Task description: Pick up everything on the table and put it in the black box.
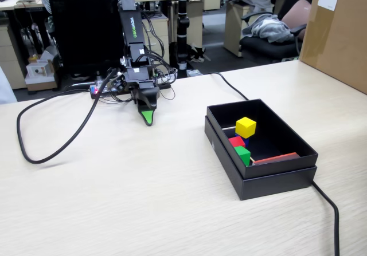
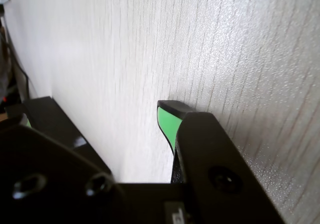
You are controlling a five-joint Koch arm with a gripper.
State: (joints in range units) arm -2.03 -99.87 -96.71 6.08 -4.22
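The black box [image 1: 269, 182] stands at the right of the table [image 1: 114, 204] in the fixed view. Inside it lie a yellow cube [image 1: 246, 126], a red cube [image 1: 236, 141] and a green cube [image 1: 243, 154], beside a red strip [image 1: 275, 157]. No cube shows on the bare table top. My gripper [image 1: 147, 116] hangs tip-down just above the table by the arm's base, well left of the box. In the wrist view the gripper [image 2: 100, 108] is open, with only table [image 2: 225, 43] between the green-padded fingers [image 2: 167, 124].
A black cable [image 1: 34, 153] loops over the table's left side, and another [image 1: 328, 205] runs from behind the box off the front right. A big brown carton [image 1: 338, 32] stands at the back right. Office chairs and desks lie beyond the table's far edge.
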